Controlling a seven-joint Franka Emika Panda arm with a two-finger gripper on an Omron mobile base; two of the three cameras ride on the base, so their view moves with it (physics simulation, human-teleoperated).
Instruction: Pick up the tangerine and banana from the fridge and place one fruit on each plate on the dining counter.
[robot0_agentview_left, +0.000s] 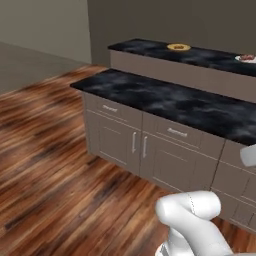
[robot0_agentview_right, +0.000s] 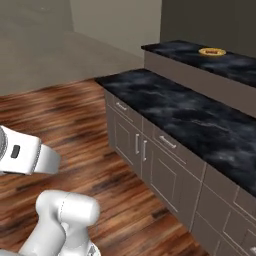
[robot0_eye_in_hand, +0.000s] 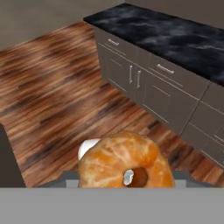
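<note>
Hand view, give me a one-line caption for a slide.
Tangerine held in the gripper above wood floor, facing grey cabinets under a black marbled top.

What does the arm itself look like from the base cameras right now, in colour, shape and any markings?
The arm is glossy white, built of thick rounded tube-like segments with bulging elbow joints. In the right base view one segment ends in a grey ribbed band and carries a small dark rectangular mark. No loose cables show. The fingertips are hidden behind the fruit in the hand view.
</note>
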